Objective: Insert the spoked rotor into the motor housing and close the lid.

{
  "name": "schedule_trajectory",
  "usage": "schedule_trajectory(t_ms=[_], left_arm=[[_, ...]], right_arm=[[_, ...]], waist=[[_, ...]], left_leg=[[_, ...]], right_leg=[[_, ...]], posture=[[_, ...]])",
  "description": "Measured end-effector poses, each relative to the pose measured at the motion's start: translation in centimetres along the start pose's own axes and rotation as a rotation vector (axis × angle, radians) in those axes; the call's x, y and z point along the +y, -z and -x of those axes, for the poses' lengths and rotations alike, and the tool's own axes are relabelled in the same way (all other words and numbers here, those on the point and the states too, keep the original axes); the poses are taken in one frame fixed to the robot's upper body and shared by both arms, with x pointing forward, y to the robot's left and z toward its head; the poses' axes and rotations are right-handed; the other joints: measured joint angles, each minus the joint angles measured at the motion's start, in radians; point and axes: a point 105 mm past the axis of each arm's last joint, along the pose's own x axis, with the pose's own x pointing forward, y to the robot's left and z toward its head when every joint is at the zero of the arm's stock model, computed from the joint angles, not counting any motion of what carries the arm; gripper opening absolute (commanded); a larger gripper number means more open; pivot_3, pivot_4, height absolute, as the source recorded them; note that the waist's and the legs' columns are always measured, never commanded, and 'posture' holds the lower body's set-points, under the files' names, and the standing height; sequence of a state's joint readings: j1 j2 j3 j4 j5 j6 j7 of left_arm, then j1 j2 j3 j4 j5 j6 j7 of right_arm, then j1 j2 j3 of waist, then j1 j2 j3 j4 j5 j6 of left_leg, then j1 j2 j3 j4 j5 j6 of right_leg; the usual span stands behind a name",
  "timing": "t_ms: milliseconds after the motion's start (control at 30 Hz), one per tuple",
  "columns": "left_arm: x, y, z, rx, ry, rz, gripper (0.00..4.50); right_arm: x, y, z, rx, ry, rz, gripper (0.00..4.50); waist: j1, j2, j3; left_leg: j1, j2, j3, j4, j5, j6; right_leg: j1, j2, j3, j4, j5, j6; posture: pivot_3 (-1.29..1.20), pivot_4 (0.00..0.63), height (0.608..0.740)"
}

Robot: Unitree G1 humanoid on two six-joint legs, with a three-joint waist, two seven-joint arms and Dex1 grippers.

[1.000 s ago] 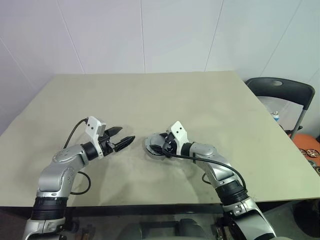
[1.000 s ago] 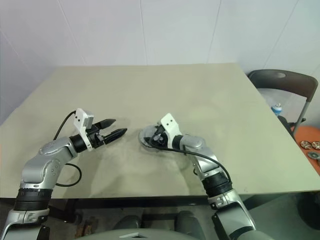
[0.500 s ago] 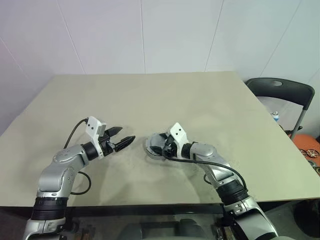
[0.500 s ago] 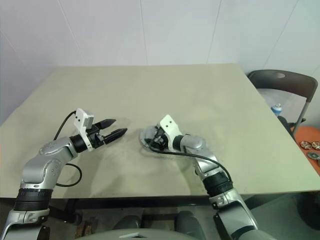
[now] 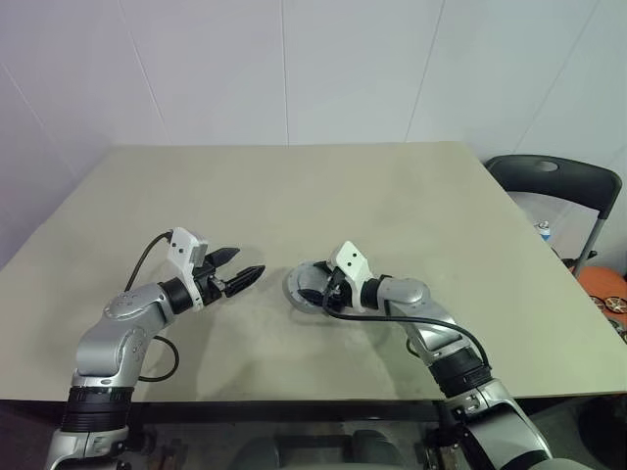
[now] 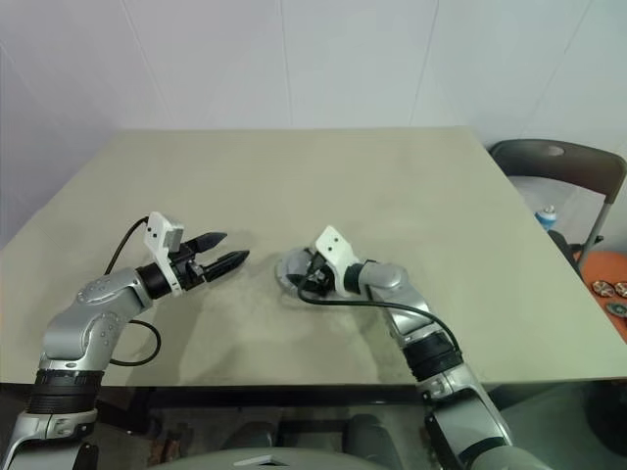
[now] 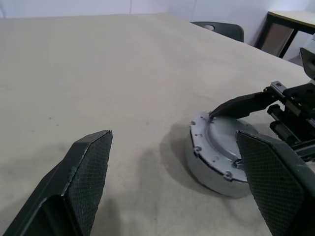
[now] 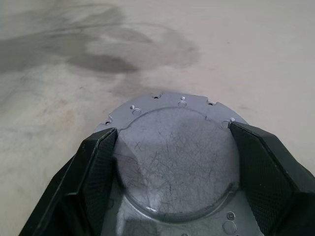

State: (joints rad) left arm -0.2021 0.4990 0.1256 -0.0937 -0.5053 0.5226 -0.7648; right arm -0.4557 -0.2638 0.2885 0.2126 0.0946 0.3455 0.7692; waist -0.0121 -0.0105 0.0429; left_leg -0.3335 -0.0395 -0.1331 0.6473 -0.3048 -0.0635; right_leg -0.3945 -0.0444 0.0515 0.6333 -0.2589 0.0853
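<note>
The left gripper (image 5: 245,273) hovers well above the table (image 5: 294,186), left of centre near the front edge, its arm bent at the elbow and the two black fingers pointing right toward the lid (image 7: 220,147). Its fingers stand wide apart with nothing between them.

The right arm reaches in from the near right, forearm angled to the left, and the right gripper (image 8: 174,147) sits over the lid from its right side. Its two fingers (image 8: 98,162) are spread to the width of the raised round centre of the lid and press against that centre on either side, so the gripper has hold of it.

The lid is a grey round cap with small screws along its notched flange; it lies flat on the motor housing between the two grippers, closer to the right one.

The table is a plain beige slab. White panelled walls (image 5: 343,69) stand behind it, and a dark chair (image 5: 554,181) is at the far right.
</note>
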Motion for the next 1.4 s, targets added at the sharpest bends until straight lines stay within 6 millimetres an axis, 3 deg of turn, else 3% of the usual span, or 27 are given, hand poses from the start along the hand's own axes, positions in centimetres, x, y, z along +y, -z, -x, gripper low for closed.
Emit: schedule_trajectory(t_ms=[867,1133,1400], left_arm=[[0.0,-0.1,-0.1,-0.011,-0.007,0.003,4.26],[0.0,-0.2,-0.1,-0.014,-0.009,0.001,4.26],[-0.1,-0.4,0.0,-0.02,-0.016,-0.008,4.26]], right_arm=[[0.1,0.0,0.6,0.067,-0.137,0.027,3.24],[0.0,0.2,-0.4,0.076,-0.125,0.042,3.24],[0.0,0.4,-0.2,0.086,-0.142,0.026,3.24]], waist=[[0.002,0.0,0.0],[-0.006,0.001,0.0],[-0.005,0.001,-0.001]], left_leg=[[-0.003,-0.001,0.0,-0.001,-0.001,0.001],[0.012,0.0,0.0,-0.002,-0.001,0.001],[0.013,0.0,0.0,-0.001,-0.001,0.001]], right_leg=[[-0.001,-0.001,0.0,-0.002,0.0,0.0],[0.011,0.0,0.0,-0.001,-0.001,0.0],[0.013,0.0,0.0,-0.002,-0.001,0.0]], posture=[[0.0,0.0,0.74],[0.0,0.0,0.74],[0.0,0.0,0.74]])
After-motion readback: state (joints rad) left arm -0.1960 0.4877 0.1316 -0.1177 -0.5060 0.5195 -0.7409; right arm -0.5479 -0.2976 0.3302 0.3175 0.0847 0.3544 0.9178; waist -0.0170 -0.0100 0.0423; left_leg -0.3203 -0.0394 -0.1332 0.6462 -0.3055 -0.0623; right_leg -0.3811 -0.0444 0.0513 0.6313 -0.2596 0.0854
